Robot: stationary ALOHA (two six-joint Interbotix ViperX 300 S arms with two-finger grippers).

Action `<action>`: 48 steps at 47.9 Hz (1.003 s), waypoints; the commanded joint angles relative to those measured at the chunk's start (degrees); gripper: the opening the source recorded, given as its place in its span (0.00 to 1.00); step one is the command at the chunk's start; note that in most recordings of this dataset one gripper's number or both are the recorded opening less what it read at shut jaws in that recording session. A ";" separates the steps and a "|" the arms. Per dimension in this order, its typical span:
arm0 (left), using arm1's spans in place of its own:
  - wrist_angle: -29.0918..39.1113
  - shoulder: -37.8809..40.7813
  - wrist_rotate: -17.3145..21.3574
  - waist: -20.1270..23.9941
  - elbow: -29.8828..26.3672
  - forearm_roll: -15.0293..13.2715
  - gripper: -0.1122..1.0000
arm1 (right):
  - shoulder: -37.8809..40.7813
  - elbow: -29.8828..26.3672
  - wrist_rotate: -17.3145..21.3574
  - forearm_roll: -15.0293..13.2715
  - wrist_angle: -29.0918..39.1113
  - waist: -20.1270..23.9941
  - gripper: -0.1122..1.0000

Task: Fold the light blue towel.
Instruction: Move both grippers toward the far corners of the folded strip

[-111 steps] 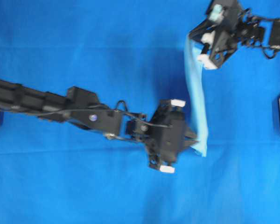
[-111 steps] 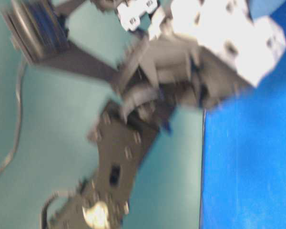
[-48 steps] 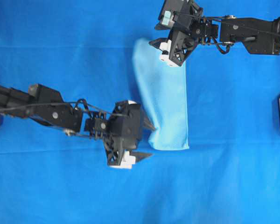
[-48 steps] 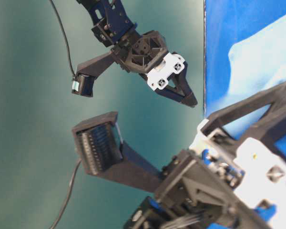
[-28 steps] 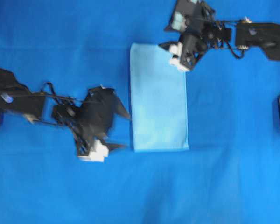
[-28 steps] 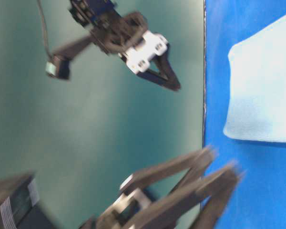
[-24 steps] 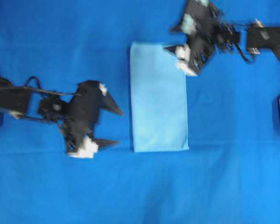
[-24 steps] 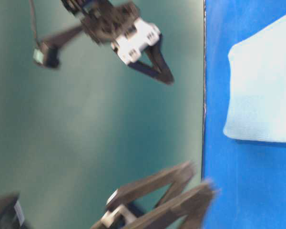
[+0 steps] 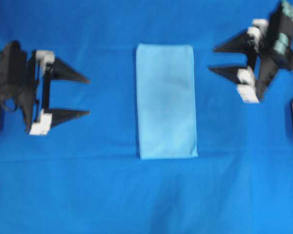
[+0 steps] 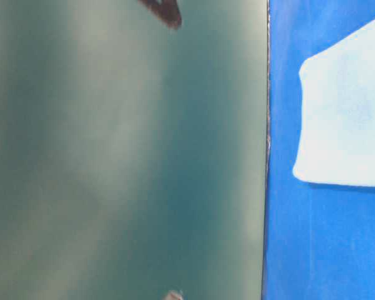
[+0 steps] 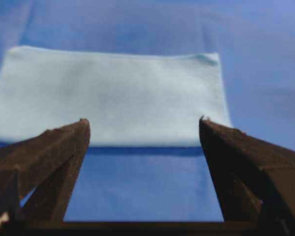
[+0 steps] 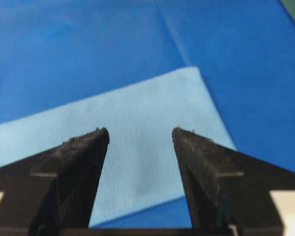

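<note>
One flat folded light blue towel, rect.

A: How is the left gripper sitting in the overhead view?

B: It is resting at the far left edge, jaws spread wide and holding nothing, its fingers pointing toward the middle.

A: And the right gripper?

B: It is sitting at the far right edge, slightly tilted, jaws likewise parted and gripping nothing, its fingers pointing back toward the left one. The two are facing each other, well apart.
</note>
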 commanded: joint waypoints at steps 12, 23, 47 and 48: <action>-4.39 -1.76 -0.35 1.32 4.13 0.18 0.87 | -5.71 8.35 0.70 3.34 -8.26 0.26 0.63; -4.57 -0.88 -0.35 1.32 3.78 0.18 0.87 | -5.45 8.17 0.62 3.52 -8.70 0.18 0.63; -7.38 3.87 -0.35 4.31 1.23 0.18 0.87 | -2.55 5.80 0.53 3.52 -8.35 -3.69 0.63; -7.82 4.75 -0.35 4.57 0.70 0.18 0.87 | -1.93 5.45 0.53 3.52 -8.35 -4.13 0.63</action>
